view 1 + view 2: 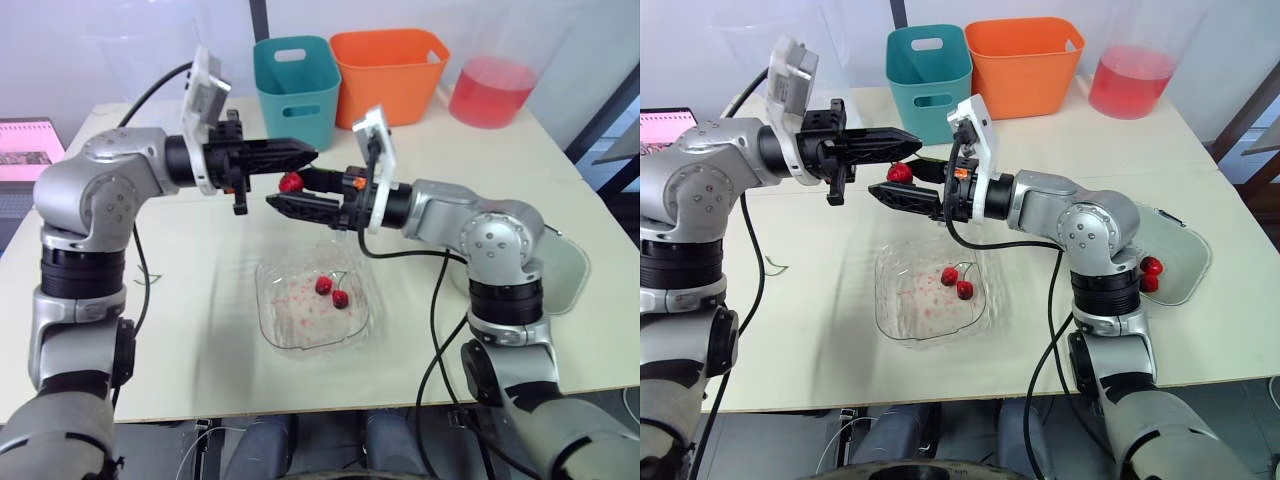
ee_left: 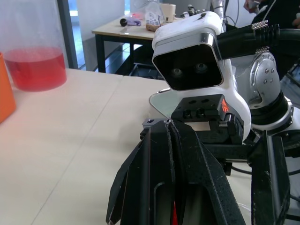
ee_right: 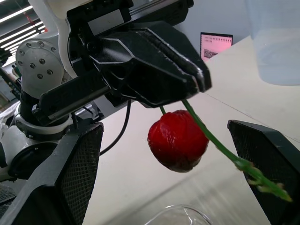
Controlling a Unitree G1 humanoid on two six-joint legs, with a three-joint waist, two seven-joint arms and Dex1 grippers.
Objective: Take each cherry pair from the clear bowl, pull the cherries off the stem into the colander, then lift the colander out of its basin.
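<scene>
My left gripper (image 1: 305, 155) is shut on the green stem (image 3: 215, 140) of a red cherry (image 1: 291, 183), which hangs just below its tips, above the table. My right gripper (image 1: 895, 178) faces it and is open, one finger (image 3: 75, 173) on each side of the cherry without touching it. Below them the clear bowl (image 1: 275, 320) sits mid-table with a cherry pair (image 1: 332, 291) in it. The pale colander (image 1: 1188, 240) sits in its basin at the table's right edge, behind my right elbow, with red cherries (image 1: 1150, 268) inside.
A teal bin (image 1: 295, 85) and an orange bin (image 1: 390, 70) stand at the back of the table. A clear jug of red liquid (image 1: 492, 90) is at the back right. A pink screen (image 1: 30, 145) lies off the table's left.
</scene>
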